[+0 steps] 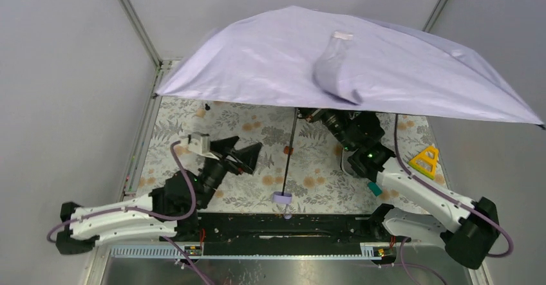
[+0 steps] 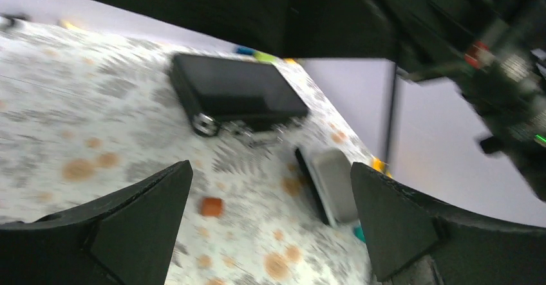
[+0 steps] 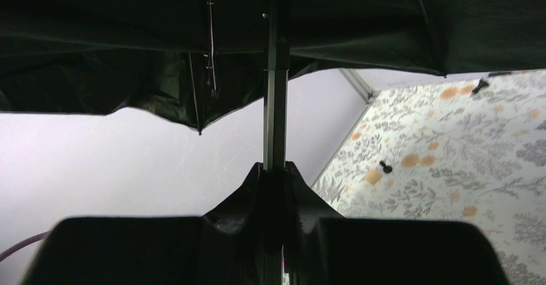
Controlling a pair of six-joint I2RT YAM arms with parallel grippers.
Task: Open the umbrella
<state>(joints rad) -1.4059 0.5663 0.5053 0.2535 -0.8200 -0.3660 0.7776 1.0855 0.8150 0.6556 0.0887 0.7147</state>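
Note:
The umbrella's pale lavender canopy (image 1: 348,63) is spread wide over the back of the table. Its thin black shaft (image 1: 291,150) slants down from under the canopy to the lavender handle knob (image 1: 282,198) near the front edge. My right gripper (image 1: 311,114) reaches in under the canopy's edge. In the right wrist view it (image 3: 275,172) is shut on the shaft (image 3: 275,105), with the dark underside and ribs (image 3: 129,40) above. My left gripper (image 1: 248,156) stands open to the left of the shaft, apart from it, with nothing between its fingers (image 2: 148,214).
A flat black briefcase (image 2: 235,92) and a black clamshell case with grey inside (image 2: 331,185) lie on the flowered cloth ahead of the left gripper, with a small orange block (image 2: 210,206) nearer. A yellow triangular piece (image 1: 426,159) sits at the right; a black peg (image 1: 207,107) at the back left.

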